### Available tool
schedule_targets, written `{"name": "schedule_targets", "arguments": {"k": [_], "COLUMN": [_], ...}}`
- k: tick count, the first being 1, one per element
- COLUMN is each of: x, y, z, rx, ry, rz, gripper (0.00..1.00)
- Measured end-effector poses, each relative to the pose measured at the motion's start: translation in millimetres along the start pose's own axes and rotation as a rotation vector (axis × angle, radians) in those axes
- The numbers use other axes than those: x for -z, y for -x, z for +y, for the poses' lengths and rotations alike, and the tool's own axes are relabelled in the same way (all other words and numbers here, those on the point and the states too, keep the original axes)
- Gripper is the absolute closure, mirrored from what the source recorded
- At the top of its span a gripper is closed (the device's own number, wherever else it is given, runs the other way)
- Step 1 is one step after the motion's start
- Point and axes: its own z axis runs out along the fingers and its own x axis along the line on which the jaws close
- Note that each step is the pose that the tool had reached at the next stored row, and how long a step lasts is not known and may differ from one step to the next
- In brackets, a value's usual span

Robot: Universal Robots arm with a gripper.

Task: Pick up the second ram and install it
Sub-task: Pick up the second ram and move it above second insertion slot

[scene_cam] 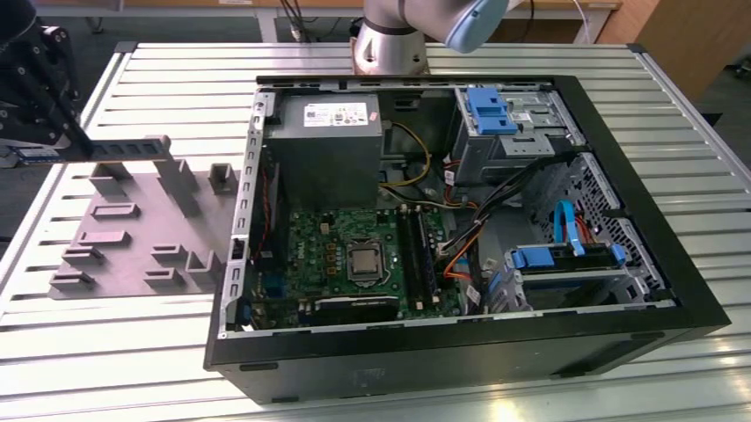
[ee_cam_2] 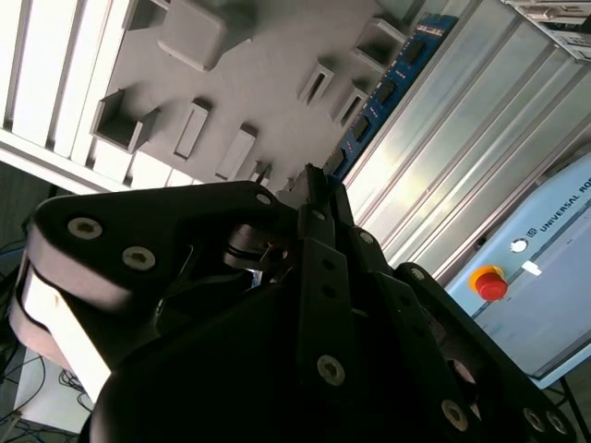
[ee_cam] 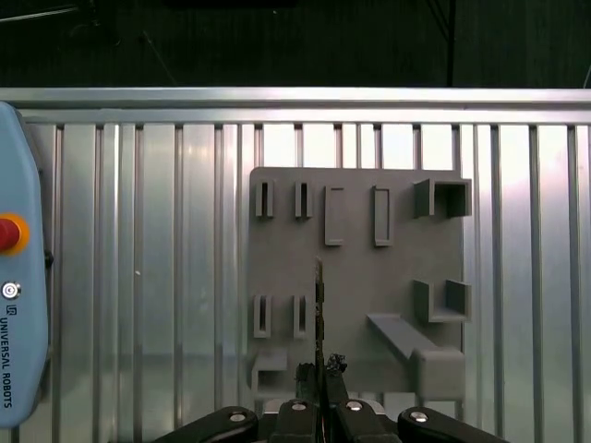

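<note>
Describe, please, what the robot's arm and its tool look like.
The arm has a silver-grey cylindrical joint with a rounded light blue cap. The tool is matte black, built of angular linked plates fastened with round silver screws, and it narrows toward its tip.

Bright light, probably from above; glare on the metal table, the hand a dark silhouette.

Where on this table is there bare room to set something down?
Bare table lies at the exterior view's lower left, between the grey plate and the table's edge, and above the plate in that view. Inside the case it is crowded with boards and cables. The gripper holds the ram near the plate.
</note>
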Motion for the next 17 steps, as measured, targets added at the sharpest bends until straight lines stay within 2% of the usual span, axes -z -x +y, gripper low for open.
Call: {"name": "schedule_targets", "arguments": {"k": [17], "x": [0.2], "y": [0.3], "z": [-13.5], "rx": [0.0], "ry": [0.0], "rz": [0.0], "gripper": [0.86]}}
